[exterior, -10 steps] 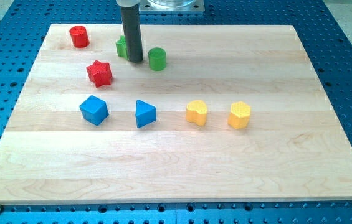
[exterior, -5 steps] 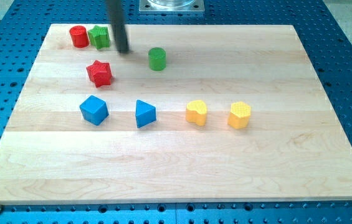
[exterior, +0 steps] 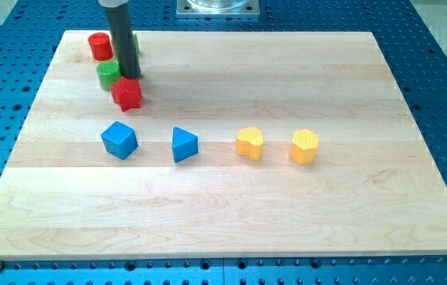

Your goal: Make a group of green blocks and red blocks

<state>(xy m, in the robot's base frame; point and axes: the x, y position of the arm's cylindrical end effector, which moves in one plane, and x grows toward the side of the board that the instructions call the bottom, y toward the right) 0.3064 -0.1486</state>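
Observation:
My tip (exterior: 130,76) is at the board's upper left. It sits just right of a green cylinder (exterior: 108,75) and just above a red star block (exterior: 127,94), close to or touching both. A red cylinder (exterior: 100,46) stands near the top edge, left of the rod. A second green block (exterior: 135,42) is almost fully hidden behind the rod; only a sliver shows at its right side. The green cylinder, the red star and the red cylinder lie close together.
A blue cube (exterior: 119,140) and a blue triangular block (exterior: 183,145) lie in the board's middle row at the left. A yellow heart-like block (exterior: 249,144) and a yellow hexagonal block (exterior: 304,146) lie to their right. The wooden board (exterior: 413,198) rests on a blue perforated table.
The green cylinder has moved from the upper middle to the left, next to the red star. Earlier the green block moved left beside the red cylinder. My tip has moved left and down.

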